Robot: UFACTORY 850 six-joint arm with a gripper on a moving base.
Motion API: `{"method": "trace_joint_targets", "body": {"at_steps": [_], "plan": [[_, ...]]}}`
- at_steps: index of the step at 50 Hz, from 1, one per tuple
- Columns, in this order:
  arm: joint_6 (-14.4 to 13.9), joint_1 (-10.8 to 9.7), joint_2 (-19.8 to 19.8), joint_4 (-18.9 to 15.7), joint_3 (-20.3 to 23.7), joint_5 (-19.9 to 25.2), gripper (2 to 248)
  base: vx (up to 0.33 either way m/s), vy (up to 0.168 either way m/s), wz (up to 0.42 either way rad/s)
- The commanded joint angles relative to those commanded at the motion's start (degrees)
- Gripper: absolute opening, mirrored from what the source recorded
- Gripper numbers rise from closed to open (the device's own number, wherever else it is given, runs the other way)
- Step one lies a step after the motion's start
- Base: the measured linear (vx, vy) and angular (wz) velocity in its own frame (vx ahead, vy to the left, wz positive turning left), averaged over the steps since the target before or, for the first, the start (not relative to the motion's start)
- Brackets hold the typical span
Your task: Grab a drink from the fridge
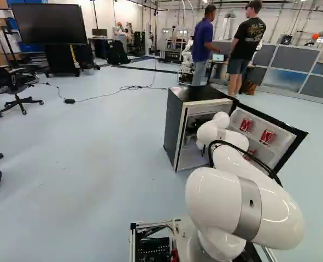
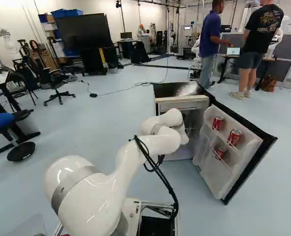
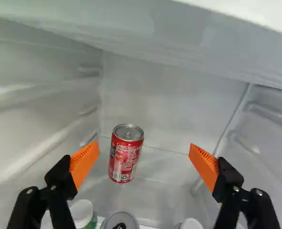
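- The mini fridge (image 1: pixel 173 128) is opened, its door (image 2: pixel 209 178) swung wide, and the claw (image 3: pixel 144 149) is placed inside, spread wide with nothing held.
- The red soda can (image 3: pixel 126 153) is seen upright ahead, toward the back wall, off-centre between the fingers; grasping, lifting and withdrawal are left to be done.
- Headroom is limited by the white ledge (image 3: pixel 155 36) above; bottle caps (image 3: pixel 81 211) are seen low between the fingers and could be knocked.
- Bare floor is left around the can.

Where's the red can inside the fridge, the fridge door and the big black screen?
Red can (image 3: pixel 126 155): wrist view, on its side.
Fridge door (image 2: pixel 214 174): right base view, on its white inside.
Big black screen (image 1: pixel 49 24): left base view, on its front.
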Motion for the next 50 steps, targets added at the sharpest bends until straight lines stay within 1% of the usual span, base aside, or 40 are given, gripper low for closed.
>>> {"method": "trace_joint_targets", "body": {"at_steps": [11, 16, 25, 50], "plan": [[6.6, 0.0, 0.0, 0.0, 0.0, 0.0, 247, 0.000, 0.000, 0.000], [8.2, 0.0, 0.0, 0.0, 0.0, 0.0, 247, 0.000, 0.000, 0.000], [8.9, 0.0, 0.0, 0.0, 0.0, 0.0, 247, 0.000, 0.000, 0.000], [8.9, 0.9, 1.0, 0.0, 1.7, 0.0, 247, 0.000, 0.000, 0.000]]}}
